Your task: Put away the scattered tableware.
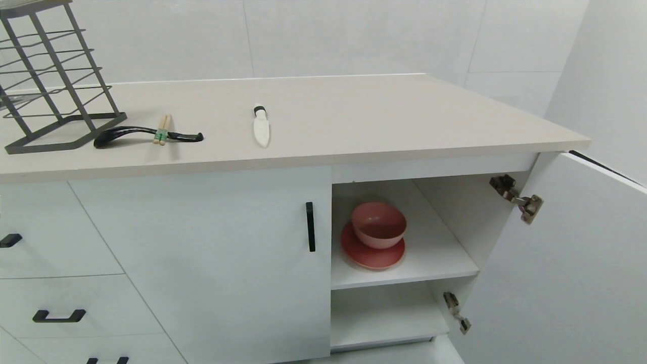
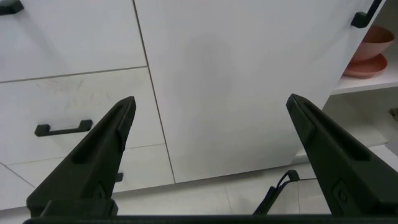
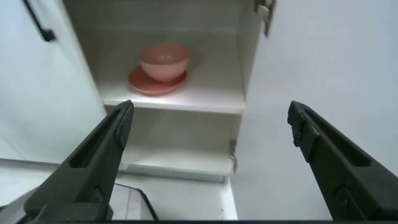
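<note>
A pink bowl [image 1: 379,224] sits on a red plate [image 1: 372,254] on the upper shelf of the open cabinet. On the countertop [image 1: 354,116] lie a white knife [image 1: 261,126], a black ladle [image 1: 146,135] and a pair of wooden chopsticks [image 1: 163,129] resting across the ladle's handle. My left gripper [image 2: 211,115] is open, low in front of the closed cabinet door. My right gripper [image 3: 210,121] is open, facing the open cabinet, with the bowl [image 3: 163,61] and plate [image 3: 157,83] well beyond it. Nothing is held.
A dark wire rack [image 1: 48,76] stands at the counter's left end. The right cabinet door [image 1: 571,263] is swung open toward me. The left door [image 1: 212,263] is shut, with a black handle [image 1: 310,226]. Drawers with black handles [image 1: 59,317] are at the left.
</note>
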Tool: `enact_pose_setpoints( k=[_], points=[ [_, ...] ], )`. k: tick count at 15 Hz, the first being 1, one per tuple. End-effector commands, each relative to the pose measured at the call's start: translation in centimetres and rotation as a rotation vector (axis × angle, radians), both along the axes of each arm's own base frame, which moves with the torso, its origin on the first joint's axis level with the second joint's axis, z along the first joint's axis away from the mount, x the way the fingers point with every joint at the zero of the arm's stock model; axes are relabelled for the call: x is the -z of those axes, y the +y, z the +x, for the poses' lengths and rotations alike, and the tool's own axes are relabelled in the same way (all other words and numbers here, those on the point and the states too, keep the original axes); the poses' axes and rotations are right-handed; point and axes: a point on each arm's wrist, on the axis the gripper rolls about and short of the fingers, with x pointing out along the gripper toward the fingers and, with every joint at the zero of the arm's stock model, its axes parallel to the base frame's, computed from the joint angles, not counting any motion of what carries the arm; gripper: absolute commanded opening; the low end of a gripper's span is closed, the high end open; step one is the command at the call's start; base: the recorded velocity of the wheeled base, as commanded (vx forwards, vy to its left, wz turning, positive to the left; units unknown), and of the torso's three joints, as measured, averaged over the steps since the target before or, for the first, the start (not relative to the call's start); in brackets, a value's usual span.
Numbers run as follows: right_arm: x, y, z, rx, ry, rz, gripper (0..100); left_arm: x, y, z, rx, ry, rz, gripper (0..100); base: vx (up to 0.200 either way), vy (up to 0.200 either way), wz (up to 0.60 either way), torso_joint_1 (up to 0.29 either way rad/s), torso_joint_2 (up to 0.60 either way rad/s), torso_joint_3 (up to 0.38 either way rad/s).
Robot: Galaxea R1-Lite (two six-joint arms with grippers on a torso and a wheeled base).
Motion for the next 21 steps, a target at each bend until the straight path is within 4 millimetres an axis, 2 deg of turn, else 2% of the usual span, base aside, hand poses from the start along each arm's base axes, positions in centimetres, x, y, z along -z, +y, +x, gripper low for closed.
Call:
enact_pose_setpoints(
  k=[1,4,19,21],
  points=[
    [0.43,-0.06,-0.31,0.029,-0.029,0.001,100,0.12,0.00,0.03,-0.001,0.005,-0.003,100,0.000,0.000,0.00,0.000,0.00,0.000],
    [0.95,0.05,-0.93,0.130,-0.074,-0.025,100,0.12,0.00,0.03,-0.002,0.005,-0.012,100,0.000,0.000,0.00,0.000,0.00,0.000],
    [1.26,-0.08,-0.96,0.170,-0.042,0.026,100,0.14,0.10,0.03,-0.045,0.007,-0.019,100,0.000,0.000,0.00,0.000,0.00,0.000],
    [1.26,-0.08,-0.96,0.170,-0.042,0.026,100,0.14,0.11,0.02,-0.047,0.006,-0.016,100,-0.200,0.000,0.00,0.002,0.00,0.000]
  ],
)
